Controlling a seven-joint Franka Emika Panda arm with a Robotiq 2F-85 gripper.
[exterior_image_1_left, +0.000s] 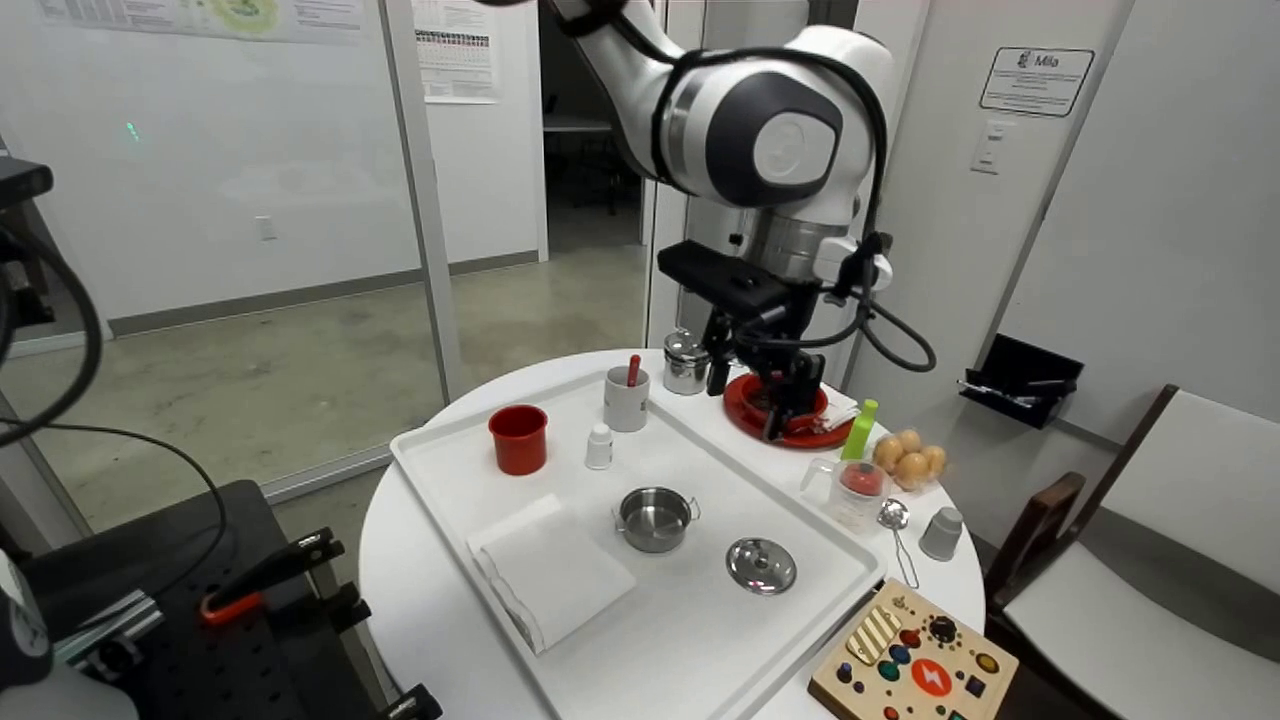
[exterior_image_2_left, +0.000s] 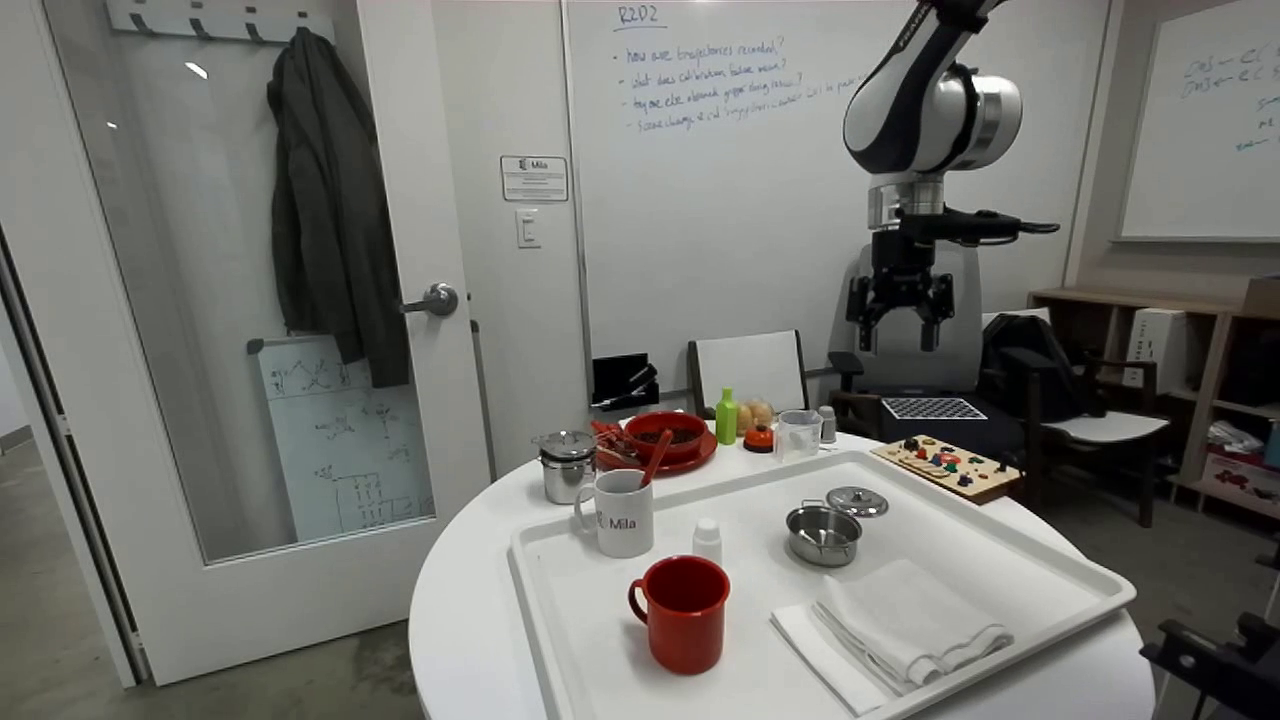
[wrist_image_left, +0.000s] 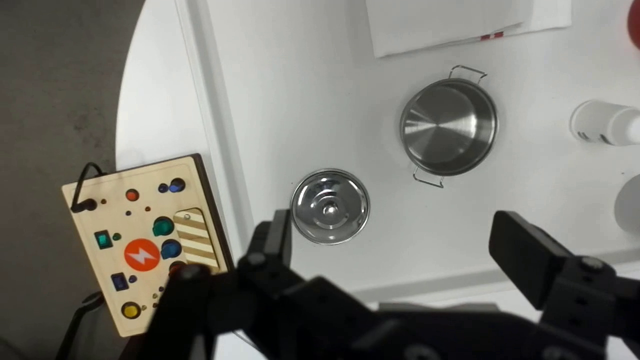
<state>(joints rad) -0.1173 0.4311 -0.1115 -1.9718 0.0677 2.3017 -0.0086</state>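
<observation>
My gripper is open, its fingers wide apart with nothing between them. An exterior view shows the gripper hanging well above the tabletop. Below it in the wrist view, a shiny round lid lies near the left fingertip, seemingly far beneath it. Up and to the right of the lid is a small steel pot with two wire handles, its inside bare. Both rest on a white tray. A folded white cloth, a red mug, a white mug and a white shaker share the tray.
A wooden board with knobs sits at the table edge beside the tray. Around the tray's far side stand a steel canister, a red plate with a bowl, a green bottle, a clear measuring cup and a strainer.
</observation>
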